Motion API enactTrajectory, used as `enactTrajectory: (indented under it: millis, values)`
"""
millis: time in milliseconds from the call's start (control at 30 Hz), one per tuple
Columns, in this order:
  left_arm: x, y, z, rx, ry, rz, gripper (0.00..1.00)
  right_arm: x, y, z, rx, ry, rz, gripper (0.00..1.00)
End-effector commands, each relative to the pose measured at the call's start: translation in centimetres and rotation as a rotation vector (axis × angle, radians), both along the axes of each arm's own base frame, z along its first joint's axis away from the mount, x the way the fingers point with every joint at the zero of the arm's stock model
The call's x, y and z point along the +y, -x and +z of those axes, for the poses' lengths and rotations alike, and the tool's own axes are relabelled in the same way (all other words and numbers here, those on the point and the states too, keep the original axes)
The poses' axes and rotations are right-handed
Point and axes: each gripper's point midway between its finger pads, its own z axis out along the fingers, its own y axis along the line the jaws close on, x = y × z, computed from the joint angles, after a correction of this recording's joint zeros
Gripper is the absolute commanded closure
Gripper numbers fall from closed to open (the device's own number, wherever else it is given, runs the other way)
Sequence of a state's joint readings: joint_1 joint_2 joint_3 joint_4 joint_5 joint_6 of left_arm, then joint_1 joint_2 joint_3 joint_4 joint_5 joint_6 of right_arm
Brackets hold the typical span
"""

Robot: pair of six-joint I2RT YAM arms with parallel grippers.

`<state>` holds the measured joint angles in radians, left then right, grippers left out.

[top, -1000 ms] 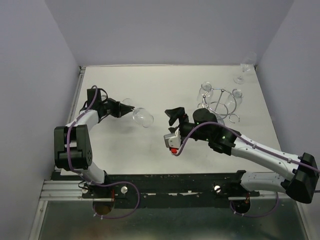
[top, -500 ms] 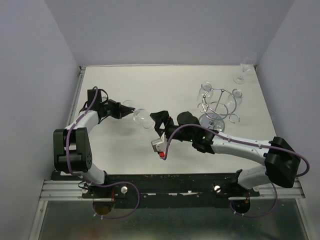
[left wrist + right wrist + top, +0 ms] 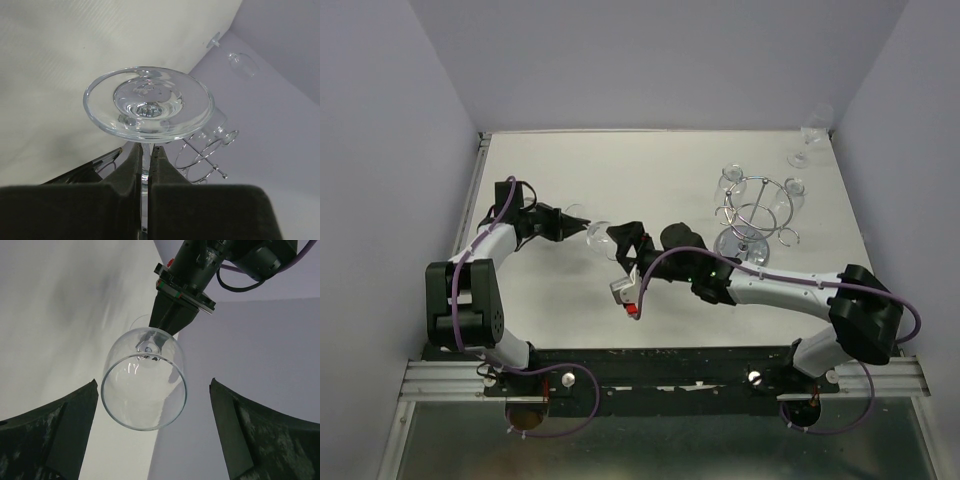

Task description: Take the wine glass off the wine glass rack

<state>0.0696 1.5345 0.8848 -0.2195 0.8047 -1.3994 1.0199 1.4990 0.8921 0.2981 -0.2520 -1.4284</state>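
Clear glass sits in the left gripper [image 3: 560, 222]. Its two dark fingers [image 3: 131, 167] are shut tight on the thin stem of the wine glass [image 3: 601, 235], just under the round foot [image 3: 148, 102]. The wine glass is not on the wine glass rack [image 3: 752, 215]. It is out over the middle of the white table [image 3: 650, 160], a bit to the left. The shiny rack stands well apart on the right side, with two more glasses [image 3: 730, 180] hanging on it.

The wine glass lies on its side. Its long line runs from left to right. The foot is on the left, by the left gripper. The open mouth of the bowl [image 3: 144, 390] points right, straight at the right gripper [image 3: 620, 245].

The right gripper is wide open and holds nothing. In the right wrist view its fingers [image 3: 65, 430] stand one on each side of the bowl, with a gap on both sides and no touching. I cannot tell if the rim is already in between them or just in front.

The right arm is the one nearest the bowl. I think the taking-off part is done. If the right gripper is meant to take the glass, it must come in along that left-to-right line and close softly, because a round thin bowl can slip or crack.
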Motion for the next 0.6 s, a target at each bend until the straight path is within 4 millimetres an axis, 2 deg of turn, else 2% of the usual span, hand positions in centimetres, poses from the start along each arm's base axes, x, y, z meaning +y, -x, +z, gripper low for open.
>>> enactTrajectory:
  millis: [0, 267, 567]
  values:
    - [-0.58, 0.86, 1.30, 0.023, 0.034, 0.007, 1.00, 1.31, 0.01, 1.14, 0.002, -0.045, 0.018, 0.01]
    - [-1.16, 1.23, 1.62, 0.007, 0.024, -0.013, 1.00, 1.43, -0.46, 0.83, 0.000, -0.032, -0.002, 0.05]
    - [-1.52, 1.61, 1.44, 0.015, 0.023, -0.022, 1.00, 1.48, -0.65, 1.00, 0.000, -0.037, -0.011, 0.16]
